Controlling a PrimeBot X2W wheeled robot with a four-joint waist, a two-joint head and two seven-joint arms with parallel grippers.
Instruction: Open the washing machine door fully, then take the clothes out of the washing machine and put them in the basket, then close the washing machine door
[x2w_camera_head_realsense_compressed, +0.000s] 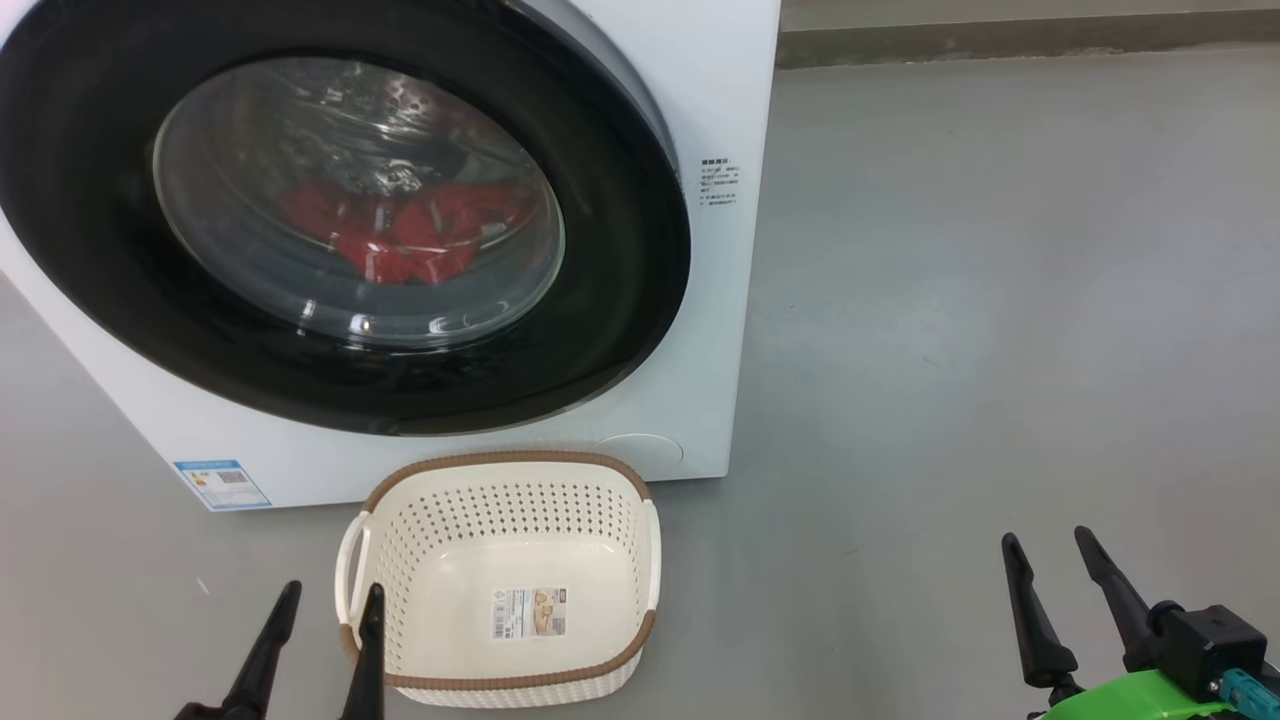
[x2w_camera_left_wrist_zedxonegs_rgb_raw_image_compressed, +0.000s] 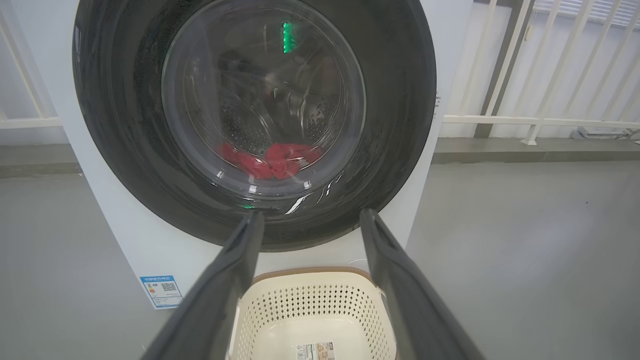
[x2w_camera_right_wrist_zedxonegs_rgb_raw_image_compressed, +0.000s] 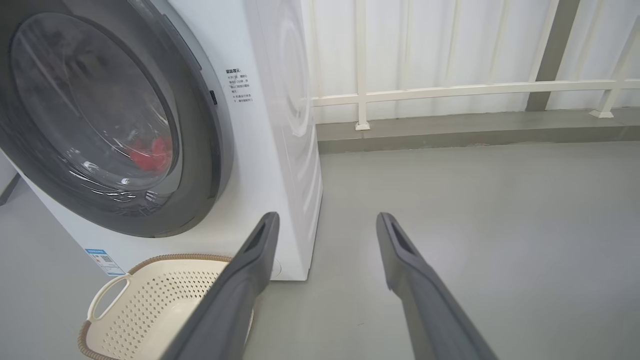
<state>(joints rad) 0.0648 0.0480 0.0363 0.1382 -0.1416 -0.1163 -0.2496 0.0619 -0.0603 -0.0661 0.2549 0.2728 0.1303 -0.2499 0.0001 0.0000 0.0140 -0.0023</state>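
Head view: washing machine (x2w_camera_head_realsense_compressed: 725, 90), white front-loader; washing machine door (x2w_camera_head_realsense_compressed: 620, 250) shut against its front; clothes (x2w_camera_head_realsense_compressed: 400, 235), red, low in the drum behind the glass; basket (x2w_camera_head_realsense_compressed: 505, 458), empty, on the floor (x2w_camera_head_realsense_compressed: 1000, 300) just before the machine and below the door. Left gripper (x2w_camera_head_realsense_compressed: 333, 588), fingers spread wide, holding nothing, beside the basket's left handle. Right gripper (x2w_camera_head_realsense_compressed: 1047, 536), equally wide and empty, well apart from the machine. Left wrist view: fingers frame the basket's far rim, with the door above. Right wrist view: the door's right edge carries a small dark recess, likely the pull point. Hazards, judged: fingers may slip off the glossy rim; the swinging door or a reaching arm may knock the basket; garments may drop outside so small a basket.
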